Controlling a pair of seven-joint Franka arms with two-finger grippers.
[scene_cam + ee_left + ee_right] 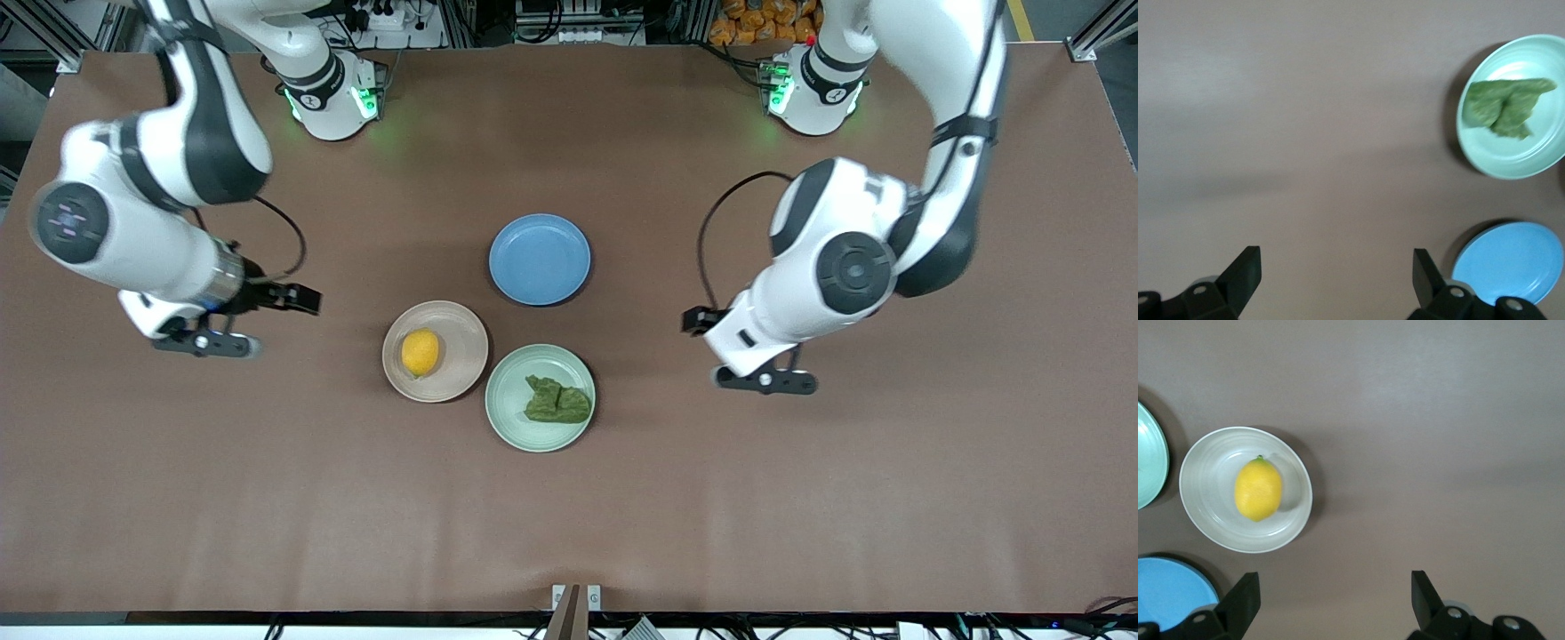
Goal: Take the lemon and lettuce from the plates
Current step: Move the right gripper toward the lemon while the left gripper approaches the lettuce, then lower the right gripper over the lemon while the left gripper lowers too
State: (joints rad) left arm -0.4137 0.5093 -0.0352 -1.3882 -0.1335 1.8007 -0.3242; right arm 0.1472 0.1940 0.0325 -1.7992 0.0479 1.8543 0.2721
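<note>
The yellow lemon (420,352) (1258,489) lies on the beige-pink plate (464,331) (1208,477). A wrinkly green lettuce (557,402) (1506,107) piece rests on the mint green plate (514,420) (1538,163), which sits beside the beige one and nearer the front camera. My right gripper (204,342) (1335,597) hangs open over bare table toward the right arm's end, apart from the lemon plate. Over bare table toward the left arm's end, my left gripper (765,380) (1336,273) is open too, apart from the lettuce plate. Nothing is between either pair of fingers.
A blue plate (540,259) (1511,263) (1168,593) with nothing on it sits farther from the front camera than the other two plates. The brown table top (800,498) stretches bare around all three plates.
</note>
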